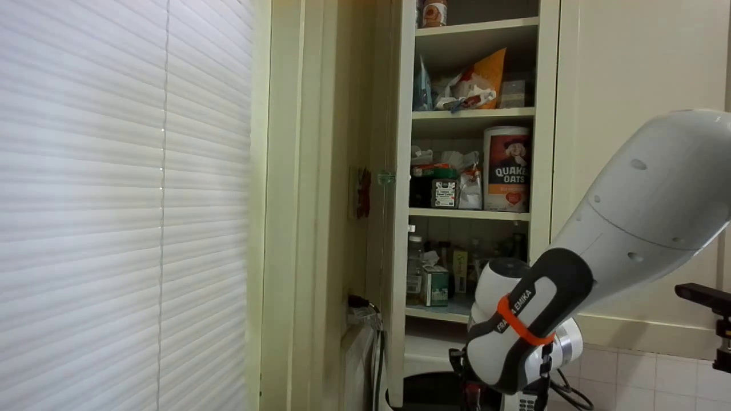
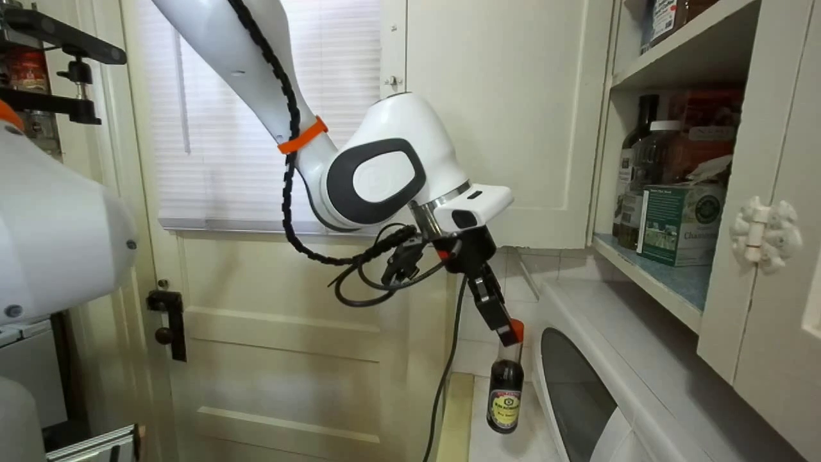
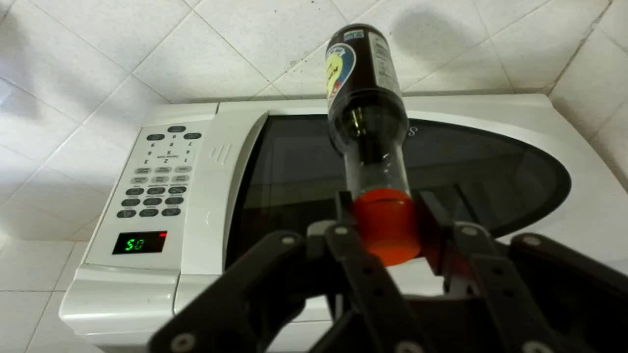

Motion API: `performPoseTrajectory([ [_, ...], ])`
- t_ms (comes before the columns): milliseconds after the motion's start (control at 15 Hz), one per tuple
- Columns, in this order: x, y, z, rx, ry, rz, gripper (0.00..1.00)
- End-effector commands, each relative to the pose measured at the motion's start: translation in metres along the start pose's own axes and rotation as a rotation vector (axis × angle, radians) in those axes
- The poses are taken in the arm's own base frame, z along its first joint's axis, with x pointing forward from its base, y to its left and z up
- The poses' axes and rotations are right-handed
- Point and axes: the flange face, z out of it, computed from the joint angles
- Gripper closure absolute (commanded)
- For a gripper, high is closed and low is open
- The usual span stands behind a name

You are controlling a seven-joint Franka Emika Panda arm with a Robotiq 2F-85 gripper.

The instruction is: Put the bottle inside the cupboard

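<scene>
At lower right in an exterior view, the pincer [image 2: 510,333] pinches the red cap [image 2: 518,326] of the Kikkoman soy sauce bottle [image 2: 505,399]. The open cupboard [image 2: 660,289] is at upper right.

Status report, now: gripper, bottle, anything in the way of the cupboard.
Gripper clamped on bottle by its red cap. Bottle outside cupboard, in front of microwave. Possible snag: green box on bottom shelf.

Kitchen, stocked cupboard [image 1: 471,214], microwave [image 3: 289,179], tiled wall [image 1: 637,377]
</scene>
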Motion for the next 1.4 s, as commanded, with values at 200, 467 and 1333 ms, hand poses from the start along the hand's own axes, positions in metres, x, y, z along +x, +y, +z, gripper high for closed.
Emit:
performPoseTrajectory([
  [200, 0.031, -0.017, -0.095, -0.008, -0.051, 0.053, 0.9],
  [467, 0.055, -0.012, -0.151, -0.032, -0.012, 0.125, 0.9],
  [1333, 0.179, 0.017, -0.182, -0.121, 0.191, 0.382, 0.9],
])
